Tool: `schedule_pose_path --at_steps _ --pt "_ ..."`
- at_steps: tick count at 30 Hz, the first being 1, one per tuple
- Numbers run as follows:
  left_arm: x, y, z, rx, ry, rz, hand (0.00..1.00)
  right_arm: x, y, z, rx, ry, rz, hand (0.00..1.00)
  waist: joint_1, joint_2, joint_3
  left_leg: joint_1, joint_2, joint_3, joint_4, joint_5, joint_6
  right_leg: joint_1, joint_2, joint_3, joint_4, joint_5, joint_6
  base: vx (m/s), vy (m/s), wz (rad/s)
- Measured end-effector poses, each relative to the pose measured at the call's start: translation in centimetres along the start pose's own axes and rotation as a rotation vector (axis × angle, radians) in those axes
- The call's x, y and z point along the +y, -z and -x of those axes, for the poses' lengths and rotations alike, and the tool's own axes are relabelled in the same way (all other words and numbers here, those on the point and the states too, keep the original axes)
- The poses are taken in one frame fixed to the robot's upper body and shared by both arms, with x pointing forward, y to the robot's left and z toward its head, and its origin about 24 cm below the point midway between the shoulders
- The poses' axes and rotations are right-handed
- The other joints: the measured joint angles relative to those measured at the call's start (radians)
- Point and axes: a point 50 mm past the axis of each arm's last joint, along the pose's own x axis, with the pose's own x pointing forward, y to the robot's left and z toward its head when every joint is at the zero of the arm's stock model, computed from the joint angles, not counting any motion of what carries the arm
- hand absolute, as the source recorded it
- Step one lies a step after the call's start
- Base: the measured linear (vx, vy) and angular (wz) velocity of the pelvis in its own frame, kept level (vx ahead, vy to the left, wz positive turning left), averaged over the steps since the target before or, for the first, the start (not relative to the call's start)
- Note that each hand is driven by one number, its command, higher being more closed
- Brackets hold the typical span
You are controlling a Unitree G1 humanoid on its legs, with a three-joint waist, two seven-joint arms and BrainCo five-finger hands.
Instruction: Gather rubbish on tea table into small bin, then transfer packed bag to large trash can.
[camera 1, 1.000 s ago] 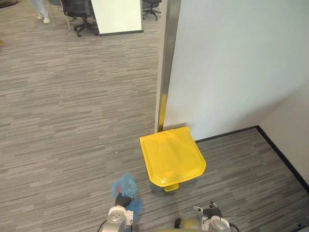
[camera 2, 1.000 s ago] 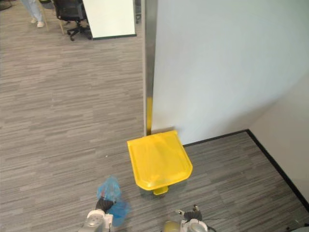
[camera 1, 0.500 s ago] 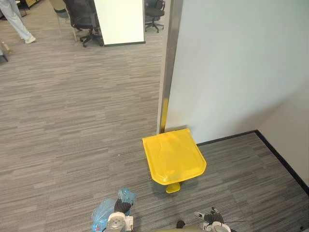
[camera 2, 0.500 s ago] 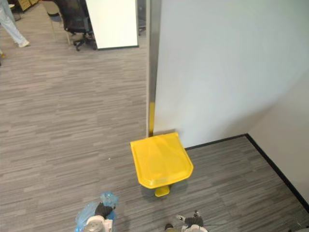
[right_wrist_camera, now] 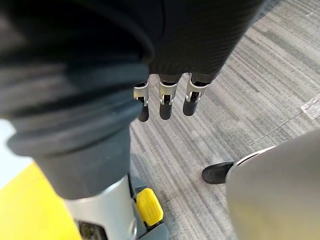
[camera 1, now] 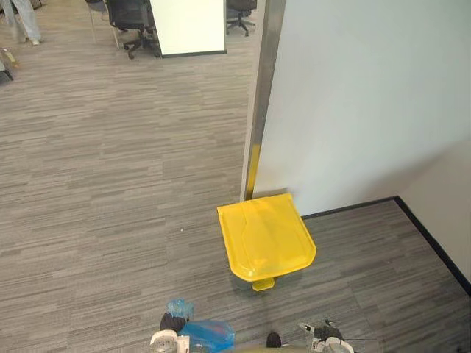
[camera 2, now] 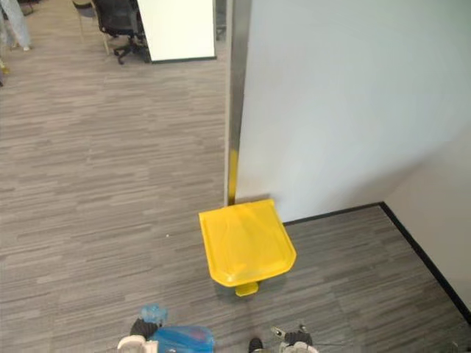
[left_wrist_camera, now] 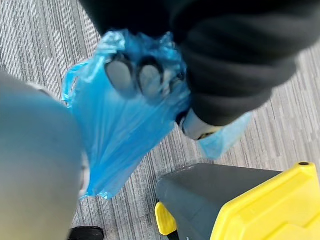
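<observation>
The left robot hand (camera 1: 172, 322) has its fingers curled into the gathered neck of the blue bag (left_wrist_camera: 117, 135). The bag is a thin, crinkled, translucent plastic sack that hangs from the hand above the grey striped carpet (camera 1: 110, 184), and its contents cannot be made out. Just to the right and apart from the bag stands the trash can (left_wrist_camera: 210, 195). It has a dark grey body, a glossy yellow lid (camera 1: 266, 237) lying shut and a yellow pedal (camera 1: 262, 284) at its base, and it is backed against a white wall (camera 1: 353, 95). Further right, the right robot hand (right_wrist_camera: 165, 104) hangs with straight fingers, holding nothing.
</observation>
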Motion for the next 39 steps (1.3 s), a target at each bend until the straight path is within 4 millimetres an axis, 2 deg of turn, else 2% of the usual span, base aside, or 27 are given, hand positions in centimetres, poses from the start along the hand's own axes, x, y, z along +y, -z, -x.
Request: schedule_pose_path --at_steps 4,8,13,15,17,18,19,20,22,23,24,25,26,27,28,29,30,33,39 --pt "0.0 -0.2 0.0 -0.007 0.005 -0.018 1.0 -0.2 0.1 0.0 0.005 0.011 -0.019 0.0 0.002 -0.003 -0.002 0.006 -0.008 0.006 -0.063 0.007 0.007 -0.031 0.004 0.013 0.004 0.003 0.0 -0.11 -0.018 -0.04" --pt "0.0 0.2 0.0 0.004 0.003 -0.018 1.0 -0.1 0.0 0.0 0.001 0.01 -0.019 0.0 0.0 0.003 -0.003 0.025 -0.025 0.073 -0.102 0.016 0.009 -0.063 0.004 0.086 -0.015 0.029 0.004 -0.03 0.018 -0.51" --pt "0.0 0.2 0.0 0.006 0.005 -0.019 1.0 -0.2 -0.2 -0.1 -0.003 0.013 -0.016 0.0 -0.004 0.001 -0.003 0.047 -0.028 0.103 -0.079 -0.015 0.009 -0.073 0.007 0.13 0.013 0.024 0.006 0.05 0.034 -0.3" --pt "0.0 0.2 0.0 0.004 0.005 -0.018 1.0 -0.2 -0.4 -0.1 -0.009 0.013 -0.016 0.0 -0.004 -0.003 0.002 0.04 -0.03 0.103 -0.042 -0.048 0.016 -0.12 0.003 0.144 0.123 -0.036 0.014 0.06 0.064 -0.13" --pt "0.1 -0.1 0.0 -0.003 0.002 -0.02 1.0 -0.2 -0.7 -0.2 -0.019 0.013 -0.024 0.0 -0.007 -0.016 0.016 0.048 -0.038 0.104 0.023 -0.099 0.029 -0.183 -0.02 0.142 0.324 -0.121 0.026 0.07 0.098 -0.04" --pt "0.0 -0.1 0.0 -0.005 0.002 -0.017 1.0 -0.2 -0.9 -0.2 -0.026 0.014 -0.026 0.0 -0.007 -0.018 0.019 0.053 -0.034 0.104 0.028 -0.113 0.037 -0.208 -0.028 0.128 0.385 -0.128 0.029 0.05 0.076 -0.07" --pt "0.0 -0.6 -0.2 -0.016 0.002 -0.012 1.0 -0.1 -1.5 -0.2 -0.051 0.011 -0.034 0.0 -0.005 -0.014 0.042 0.081 -0.036 0.106 0.035 -0.133 0.058 -0.266 -0.049 0.096 0.53 -0.133 0.035 0.02 0.071 0.05" --pt "0.2 -0.4 -0.2 -0.008 -0.002 -0.016 1.0 0.1 -2.5 -0.1 -0.092 0.005 -0.041 0.0 -0.018 -0.015 0.063 0.121 -0.041 0.104 0.057 -0.167 0.064 -0.33 -0.082 0.034 0.672 -0.174 0.013 0.04 0.086 0.07" --pt "0.3 -0.4 -0.2 -0.01 -0.004 -0.017 1.0 0.0 -2.2 0.0 -0.089 0.007 -0.041 0.0 -0.012 -0.021 0.067 0.14 -0.031 0.107 0.098 -0.205 0.064 -0.367 -0.085 -0.01 0.657 -0.182 0.001 0.1 0.055 0.06" --pt "0.3 -0.5 -0.2 -0.011 -0.006 -0.02 1.0 0.2 -2.4 0.0 -0.093 0.004 -0.042 0.0 -0.012 -0.025 0.069 0.15 -0.021 0.115 0.125 -0.225 0.064 -0.393 -0.079 -0.044 0.576 -0.164 -0.008 0.21 -0.012 0.12" --pt "0.2 -0.7 -0.3 -0.016 -0.003 -0.019 1.0 0.3 -2.7 -0.1 -0.102 0.001 -0.043 0.0 -0.012 -0.026 0.069 0.15 -0.011 0.118 0.161 -0.247 0.048 -0.414 -0.069 -0.093 0.464 -0.13 -0.012 0.22 -0.038 0.17" --pt "0.0 -0.6 -0.2 -0.013 0.002 -0.016 1.0 0.3 -2.7 -0.1 -0.101 0.004 -0.037 0.0 -0.014 -0.016 0.065 0.15 -0.002 0.119 0.177 -0.262 0.039 -0.386 -0.072 -0.106 0.457 -0.118 -0.016 0.35 -0.052 0.05" --pt "-0.1 -0.8 -0.2 -0.021 0.003 -0.014 1.0 0.2 -2.3 -0.1 -0.084 0.013 -0.024 0.0 -0.003 -0.021 0.061 0.15 0.0 0.119 0.193 -0.271 0.025 -0.337 -0.064 -0.105 0.39 -0.054 -0.022 0.36 -0.046 -0.15" --pt "-0.4 -1.5 -0.4 -0.035 0.01 -0.009 1.0 0.7 -2.9 -0.1 -0.096 0.008 -0.031 0.0 0.006 -0.005 0.083 0.144 0.022 0.11 0.23 -0.279 0.014 -0.327 -0.057 -0.112 0.391 0.024 -0.066 0.34 -0.043 -0.16" --pt "-0.5 -1.6 -0.4 -0.036 0.013 -0.007 1.0 0.7 -3.3 -0.1 -0.109 0.009 -0.033 0.0 0.004 0.001 0.093 0.143 0.024 0.101 0.242 -0.276 0.013 -0.328 -0.061 -0.117 0.408 0.016 -0.073 0.28 -0.027 0.06" --pt "-1.6 -2.0 -0.3 -0.045 0.037 0.003 1.0 0.4 -3.8 -0.1 -0.127 0.018 -0.046 0.0 -0.001 0.011 0.101 0.152 0.017 0.082 0.26 -0.267 0.009 -0.326 -0.077 -0.121 0.466 -0.033 -0.071 0.25 -0.032 0.35" --pt "-2.6 -2.4 -0.2 -0.058 0.059 0.014 1.0 0.0 -3.5 -0.1 -0.119 0.029 -0.061 0.0 0.0 0.012 0.099 0.174 0.012 0.062 0.28 -0.252 0.006 -0.323 -0.106 -0.122 0.546 -0.08 -0.073 0.25 -0.04 0.37" --pt "-4.6 -2.5 0.2 -0.069 0.11 0.025 1.0 -0.2 -3.2 0.0 -0.114 0.032 -0.058 0.0 0.001 0.021 0.084 0.199 0.007 0.034 0.305 -0.242 0.004 -0.29 -0.14 -0.145 0.608 -0.143 -0.064 0.21 -0.045 0.39" --pt "-4.7 -2.7 0.3 -0.076 0.124 0.021 1.0 -0.1 -3.3 0.1 -0.117 0.02 -0.037 0.0 0.006 0.032 0.067 0.173 0.013 0.05 0.365 -0.236 -0.007 -0.287 -0.141 -0.145 0.57 -0.142 -0.049 0.1 0.036 -0.09"
